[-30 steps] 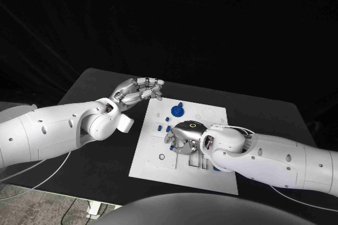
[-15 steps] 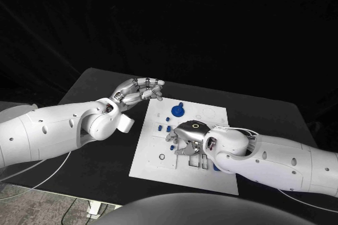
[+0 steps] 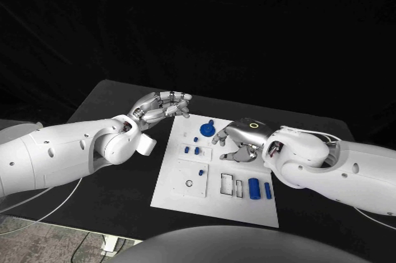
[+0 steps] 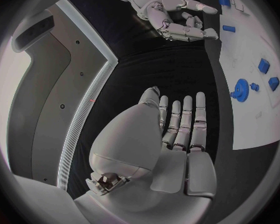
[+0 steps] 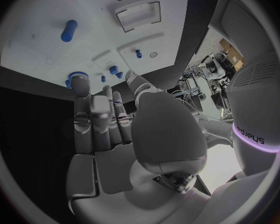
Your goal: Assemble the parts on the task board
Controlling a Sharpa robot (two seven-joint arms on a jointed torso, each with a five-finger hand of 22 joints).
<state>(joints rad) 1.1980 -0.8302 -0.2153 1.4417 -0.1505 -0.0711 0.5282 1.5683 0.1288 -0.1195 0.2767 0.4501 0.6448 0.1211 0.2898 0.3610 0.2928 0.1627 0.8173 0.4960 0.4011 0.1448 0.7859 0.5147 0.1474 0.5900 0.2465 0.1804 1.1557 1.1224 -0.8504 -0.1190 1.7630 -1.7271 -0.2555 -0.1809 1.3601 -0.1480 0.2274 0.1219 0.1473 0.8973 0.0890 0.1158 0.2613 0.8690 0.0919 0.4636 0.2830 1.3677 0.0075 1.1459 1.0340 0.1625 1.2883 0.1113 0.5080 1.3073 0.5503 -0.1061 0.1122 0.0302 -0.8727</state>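
I see the black table (image 3: 107, 103) carrying the white task board (image 3: 216, 208), a rectangular plate lying at its middle with shallow recesses and outlined slots. My right hand (image 3: 237, 138) hovers over the board's far half, fingers spread and holding nothing. My left hand (image 3: 162, 106) hangs just off the board's far left corner, fingers loosely curled but apart, also holding nothing. Blue parts on the board: a gear (image 3: 207, 128) near the far edge, two bars lying flat near the right edge, and small pegs (image 3: 191, 150) left of centre.
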